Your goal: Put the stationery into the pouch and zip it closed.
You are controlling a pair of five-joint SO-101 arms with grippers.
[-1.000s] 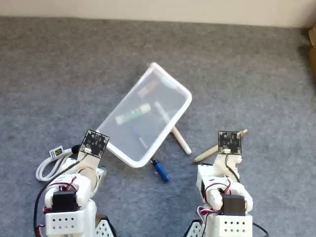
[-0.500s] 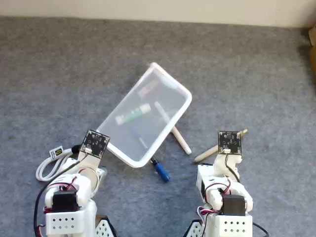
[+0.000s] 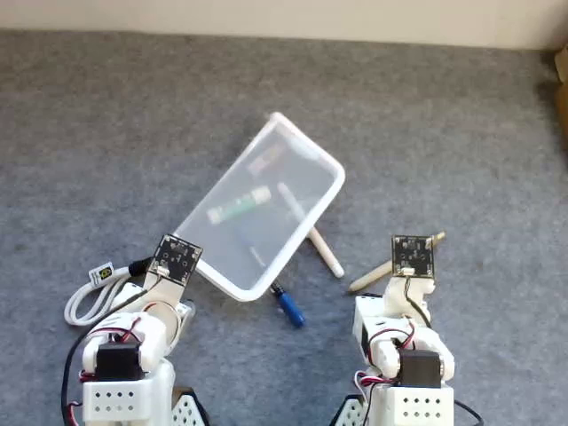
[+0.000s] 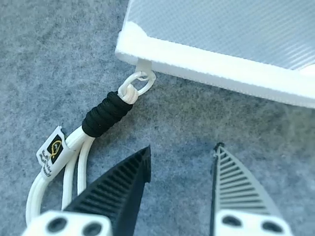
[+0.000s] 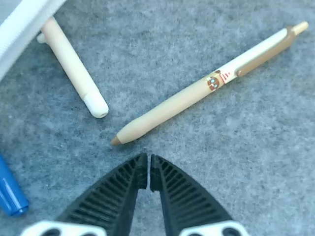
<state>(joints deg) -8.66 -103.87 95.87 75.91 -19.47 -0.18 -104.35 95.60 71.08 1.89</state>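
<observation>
A translucent white-edged pouch (image 3: 262, 204) lies at an angle mid-table with some stationery inside. Its zip pull ring (image 4: 138, 84) with a black-bound white cord (image 4: 74, 147) sits just ahead of my left gripper (image 4: 181, 153), which is open and holds nothing. A cream pen (image 3: 325, 252) and a blue pen (image 3: 288, 306) stick out beside the pouch's near edge (image 5: 22, 22). A tan pen (image 5: 206, 83) lies just past my right gripper (image 5: 149, 166), which is shut on nothing; the cream pen (image 5: 74, 69) and blue pen (image 5: 10, 194) lie close by.
Grey carpet-like cloth (image 3: 461, 133) covers the table. The white cord loop (image 3: 84, 302) trails beside the left arm's base. A brown object (image 3: 563, 89) shows at the far right edge.
The left arm's wrist has shifted slightly toward the pouch's near corner. The right arm and the objects have not moved.
</observation>
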